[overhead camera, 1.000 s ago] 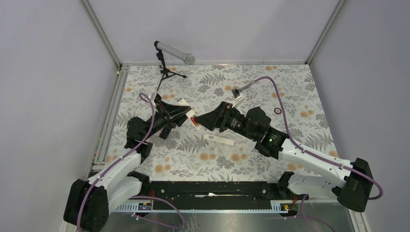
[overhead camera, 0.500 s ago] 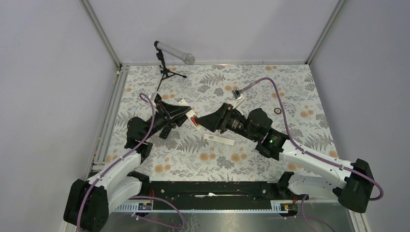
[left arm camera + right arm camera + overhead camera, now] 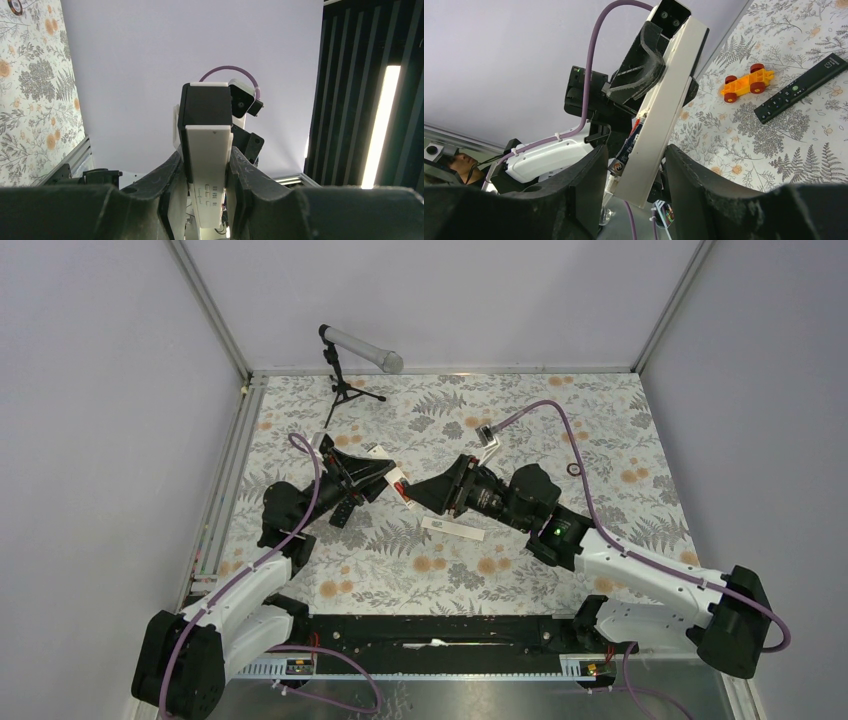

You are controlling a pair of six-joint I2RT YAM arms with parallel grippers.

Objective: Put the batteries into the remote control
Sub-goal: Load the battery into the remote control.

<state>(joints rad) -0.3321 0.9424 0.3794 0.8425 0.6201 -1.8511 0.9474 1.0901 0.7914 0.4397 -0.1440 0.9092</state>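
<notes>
A: What is sitting on the flowered table [image 3: 600,430]?

B: A microphone on a small tripod [image 3: 360,348] is standing at the eleven o'clock edge. Near the centre, the two arms are meeting tip to tip.

A: What is the left gripper [image 3: 207,162] doing?

B: It is pinching a white remote control [image 3: 671,95] by its long edges and holding it up off the cloth, tilted.

A: And the right gripper [image 3: 636,160]?

B: Its fingers are standing apart on either side of the remote's near end. Whether they are pressing on it cannot be told.

A: Where are the batteries [image 3: 628,146]?

B: They are lying end to end in the remote's open side, a red-tipped one above a blue one. The blue one is reaching toward the right gripper's fingers.

A: Anything else on the cloth?

B: In the right wrist view a black remote [image 3: 801,87] is lying at three o'clock of the white one, with an orange toy car [image 3: 746,82] just beside it. From above, a white flat strip [image 3: 452,528] is lying at five o'clock of the grippers, and a small dark ring [image 3: 573,469] is sitting at three o'clock, well apart.
</notes>
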